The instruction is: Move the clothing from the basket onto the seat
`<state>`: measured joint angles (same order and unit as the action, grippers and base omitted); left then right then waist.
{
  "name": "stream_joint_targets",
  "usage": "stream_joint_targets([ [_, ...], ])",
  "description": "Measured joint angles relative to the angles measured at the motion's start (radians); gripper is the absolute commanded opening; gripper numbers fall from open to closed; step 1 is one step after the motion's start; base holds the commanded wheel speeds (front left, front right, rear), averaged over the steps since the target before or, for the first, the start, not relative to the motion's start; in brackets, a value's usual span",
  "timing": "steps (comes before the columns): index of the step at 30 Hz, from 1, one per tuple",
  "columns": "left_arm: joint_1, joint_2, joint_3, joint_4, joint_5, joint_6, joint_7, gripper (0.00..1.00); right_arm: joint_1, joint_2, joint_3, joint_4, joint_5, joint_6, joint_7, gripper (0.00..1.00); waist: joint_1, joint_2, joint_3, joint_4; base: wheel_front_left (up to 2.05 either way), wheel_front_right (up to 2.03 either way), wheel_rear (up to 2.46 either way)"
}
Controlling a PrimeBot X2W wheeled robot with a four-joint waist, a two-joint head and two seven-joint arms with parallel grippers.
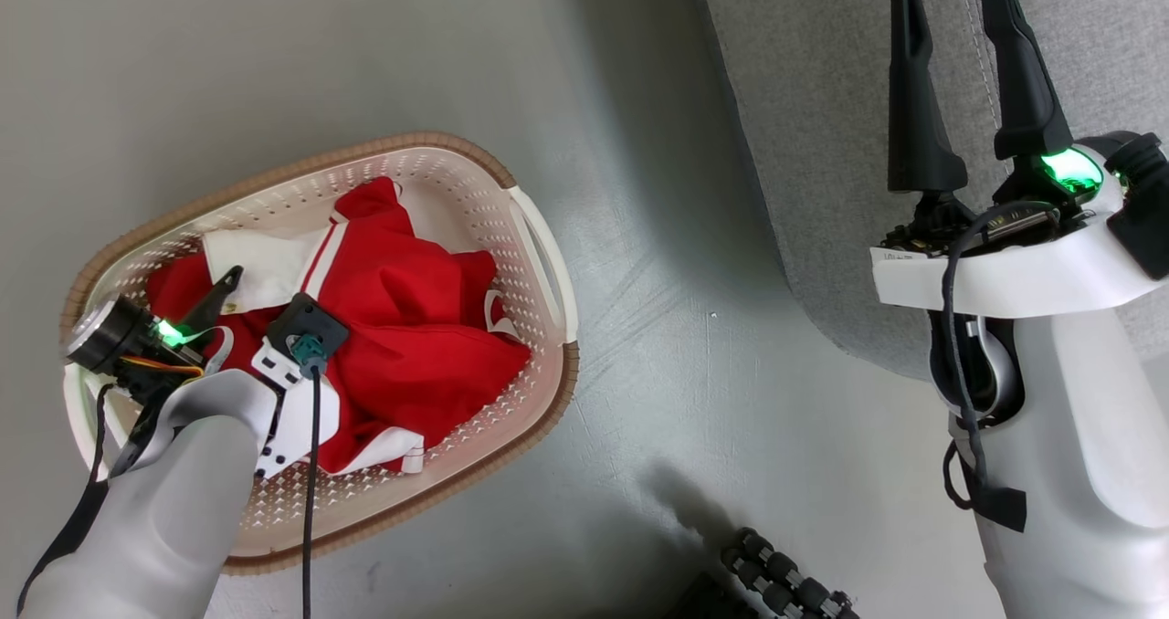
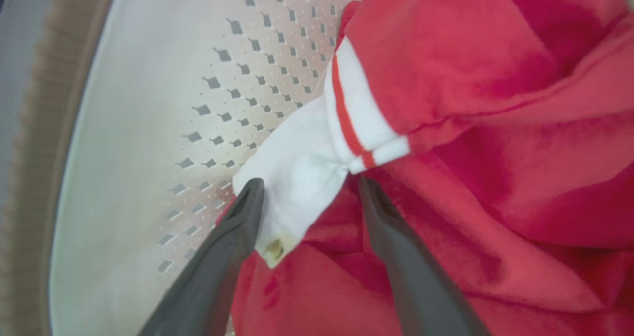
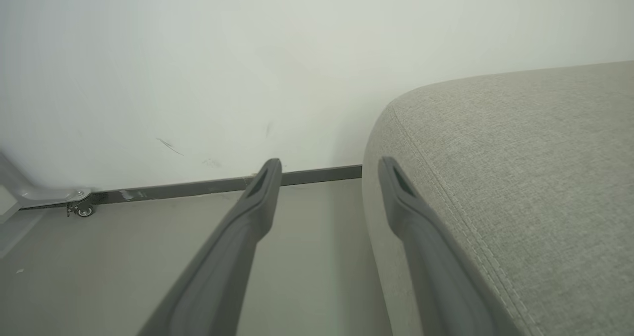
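Nr basket [image 1: 438, 176], seat [image 1: 822, 144]: ribbed blk obj [image 1: 785, 582].

The oval cream-white plastic basket [image 1: 457, 190] looks smooth with a slight sheen, its brown rim ribbed like weave; the red and white garment [image 1: 411, 327] in it is soft matt cloth. My long dark fingers [image 1: 913, 117] look matt and smooth, and the light grey sofa [image 1: 822, 144] is coarse woven fabric.

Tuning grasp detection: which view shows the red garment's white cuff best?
Left wrist view: the white cuff sits mid-frame, close up, between the fingers of the open left claw, red stripe sharp. Head view gives it small and partly covered, in the basket, beside the claw. Right wrist view faces the seat and wall.
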<state>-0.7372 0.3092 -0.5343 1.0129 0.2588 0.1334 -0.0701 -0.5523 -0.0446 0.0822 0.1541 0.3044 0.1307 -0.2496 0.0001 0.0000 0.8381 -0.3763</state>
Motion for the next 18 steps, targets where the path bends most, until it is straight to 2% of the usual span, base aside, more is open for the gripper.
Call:
stream_joint_targets([
  [2, -0.007, 0.002, -0.004, 0.013, 0.002, 0.003, 0.014, 0.97, -0.003, 0.000, 0.003, 0.000, 0.005, 0.000, 0.000, 1.00, 0.0000, 0.0000, 0.005, -0.005, 0.00, 0.00, 0.00],
  [3, -0.008, 0.002, -0.005, 0.019, 0.006, 0.009, 0.021, 0.65, -0.003, 0.000, 0.005, 0.000, 0.005, 0.000, 0.000, 1.00, 0.0000, 0.0000, 0.007, -0.008, 0.00, 0.00, 0.00],
  [4, -0.009, 0.002, -0.005, 0.024, 0.010, 0.011, 0.029, 0.41, -0.003, 0.000, 0.007, 0.000, 0.006, 0.000, 0.000, 1.00, 0.0000, 0.0000, 0.009, -0.010, 0.00, 0.00, 0.00],
  [5, -0.010, 0.003, -0.005, 0.028, 0.010, 0.012, 0.034, 0.29, -0.003, 0.000, 0.008, 0.000, 0.007, 0.000, 0.000, 1.00, 0.0000, 0.0000, 0.010, -0.012, 0.00, 0.00, 0.00],
  [6, -0.012, 0.003, -0.007, 0.029, 0.011, 0.013, 0.035, 0.05, -0.003, 0.000, 0.010, 0.000, 0.008, 0.000, 0.000, 1.00, 0.0000, 0.0000, 0.012, -0.014, 0.00, 0.00, 0.00],
  [7, -0.013, 0.001, -0.011, 0.029, 0.014, 0.018, 0.035, 0.00, -0.003, 0.000, 0.010, 0.001, 0.008, 0.000, 0.000, 1.00, 0.0000, 0.0000, 0.013, -0.016, 0.00, 0.00, 0.00],
  [18, -0.026, -0.027, -0.008, 0.015, 0.005, 0.031, -0.008, 0.00, -0.008, 0.000, -0.005, 0.003, 0.014, 0.000, 0.000, 1.00, 0.0000, 0.0000, 0.001, -0.011, 0.00, 0.00, 0.00],
])
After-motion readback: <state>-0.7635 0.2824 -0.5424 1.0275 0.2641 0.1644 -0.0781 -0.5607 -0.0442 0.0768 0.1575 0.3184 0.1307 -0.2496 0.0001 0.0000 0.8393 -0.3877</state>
